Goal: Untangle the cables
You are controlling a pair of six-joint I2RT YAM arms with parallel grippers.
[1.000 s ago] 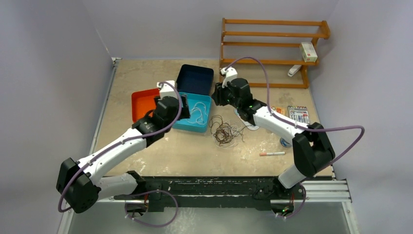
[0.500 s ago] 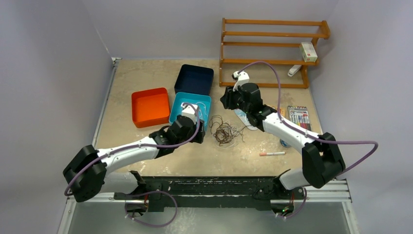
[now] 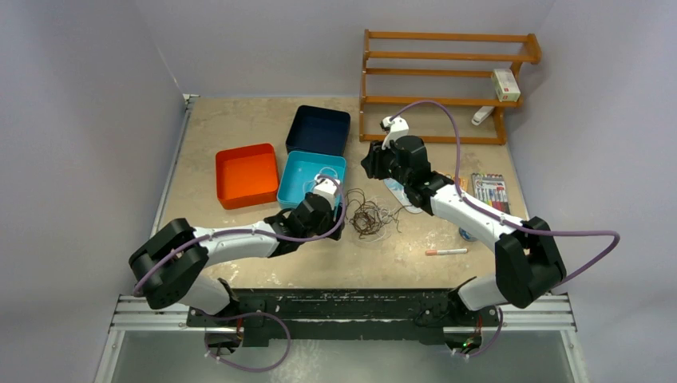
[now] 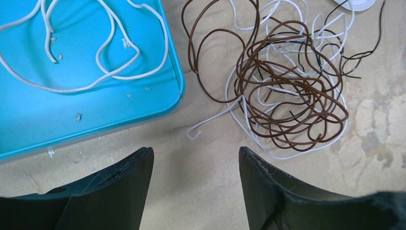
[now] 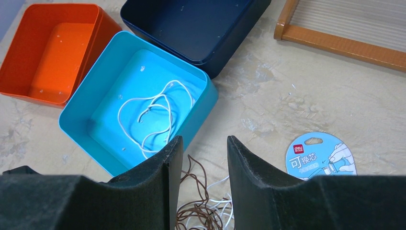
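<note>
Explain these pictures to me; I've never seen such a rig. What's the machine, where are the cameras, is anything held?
Two robot arms are bolted at the table's near edge. One picture looks down from above and behind them. The other two come from wrist cameras, so the black shapes at the bottom are the left fingers and right fingers, both open, holding nothing. On the table lie the cables, a brown-and-white tangle, beside a light blue bin containing one white cable. An orange bin and a dark blue bin sit nearby.
</note>
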